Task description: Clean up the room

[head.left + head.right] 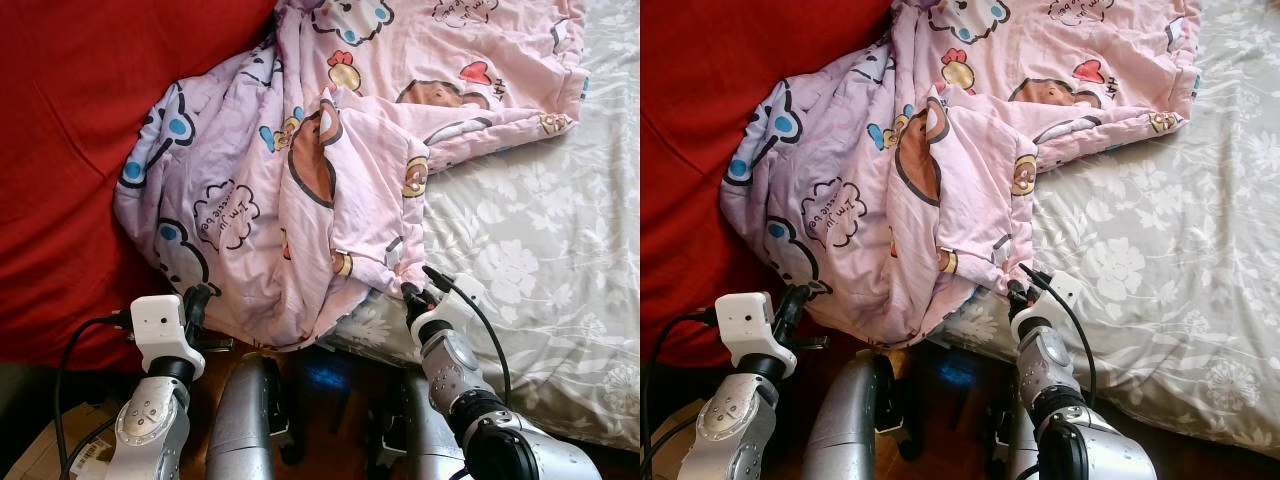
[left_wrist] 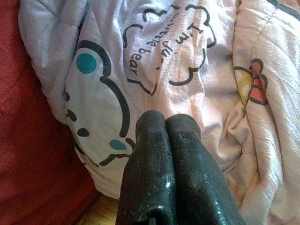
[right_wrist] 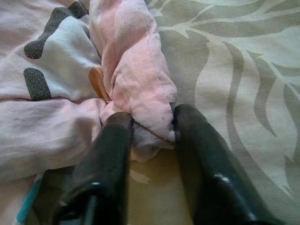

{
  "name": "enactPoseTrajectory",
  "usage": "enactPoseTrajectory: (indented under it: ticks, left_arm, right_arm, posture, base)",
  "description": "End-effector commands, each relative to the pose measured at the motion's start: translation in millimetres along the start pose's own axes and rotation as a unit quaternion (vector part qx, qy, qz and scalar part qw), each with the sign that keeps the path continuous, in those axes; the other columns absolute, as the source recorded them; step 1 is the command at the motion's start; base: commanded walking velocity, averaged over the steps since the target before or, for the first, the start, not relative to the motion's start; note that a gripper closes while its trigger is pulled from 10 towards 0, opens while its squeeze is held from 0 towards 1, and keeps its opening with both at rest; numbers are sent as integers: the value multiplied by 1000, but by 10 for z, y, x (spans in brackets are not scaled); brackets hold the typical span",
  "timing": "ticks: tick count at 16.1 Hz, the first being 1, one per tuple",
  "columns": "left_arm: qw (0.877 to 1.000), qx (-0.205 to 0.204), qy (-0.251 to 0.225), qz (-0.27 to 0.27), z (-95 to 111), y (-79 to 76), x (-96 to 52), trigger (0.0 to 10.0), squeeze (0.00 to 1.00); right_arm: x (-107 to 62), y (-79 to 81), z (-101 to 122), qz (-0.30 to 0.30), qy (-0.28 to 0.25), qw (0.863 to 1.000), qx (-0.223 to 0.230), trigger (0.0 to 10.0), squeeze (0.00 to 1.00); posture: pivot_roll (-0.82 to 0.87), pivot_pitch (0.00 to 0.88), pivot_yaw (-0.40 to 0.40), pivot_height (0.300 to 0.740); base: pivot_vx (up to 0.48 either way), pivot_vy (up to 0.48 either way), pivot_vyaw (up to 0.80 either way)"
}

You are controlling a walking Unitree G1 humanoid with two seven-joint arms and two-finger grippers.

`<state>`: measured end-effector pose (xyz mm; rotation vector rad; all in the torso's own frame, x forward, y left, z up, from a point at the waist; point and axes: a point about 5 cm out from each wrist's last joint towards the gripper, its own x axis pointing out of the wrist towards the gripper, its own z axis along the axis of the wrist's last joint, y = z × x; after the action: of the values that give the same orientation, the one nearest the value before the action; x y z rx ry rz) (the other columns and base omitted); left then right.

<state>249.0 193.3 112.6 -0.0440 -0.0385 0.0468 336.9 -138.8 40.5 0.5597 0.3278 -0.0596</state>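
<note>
- Your right gripper [image 3: 150, 126] has a bunched fold of the pink cartoon-print blanket [image 1: 330, 180] between its jaws at the bed's near edge. The jaws are clenched on that fold, which presumably gives you a hem to pull the blanket straight by.
- Your left gripper [image 2: 164, 136] has its jaws pressed together with nothing between them. It hangs just short of the blanket's lower corner, beside the red cover [image 1: 70, 150], well placed to take a second hold.
- The blanket lies crumpled, partly over the grey floral bedsheet [image 1: 540, 250] and partly against the red cover, with its lower edge drooping off the bed toward the floor.
- You cannot see the blanket's far end, as it runs out of the top of the head views.
- The dark space under the bed edge is hard to read; a cardboard box [image 1: 40, 455] appears to sit at the lower left.
</note>
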Motion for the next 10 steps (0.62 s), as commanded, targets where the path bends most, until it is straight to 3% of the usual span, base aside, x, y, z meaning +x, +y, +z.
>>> enactPoseTrajectory:
  ticks: [1,6,10]
  left_arm:
    - [1000,10,24,4,-106,17,-62,10000,0]
    - [1000,9,25,9,-126,24,-39,10000,0]
    - [1000,7,17,14,-131,24,59,10000,0]
  right_arm:
    - [-41,-48,-135,-8,28,1000,-6,0,0]
    - [-24,-25,-96,-3,24,1000,-18,0,0]
    - [-20,-4,-85,5,22,999,-41,0,0]
  posture:
    - [67,424,-4,632]
    - [68,404,-13,632]
    - [64,363,-27,632]
  base:
    - [0,0,0]
    - [0,0,0]
    - [0,0,0]
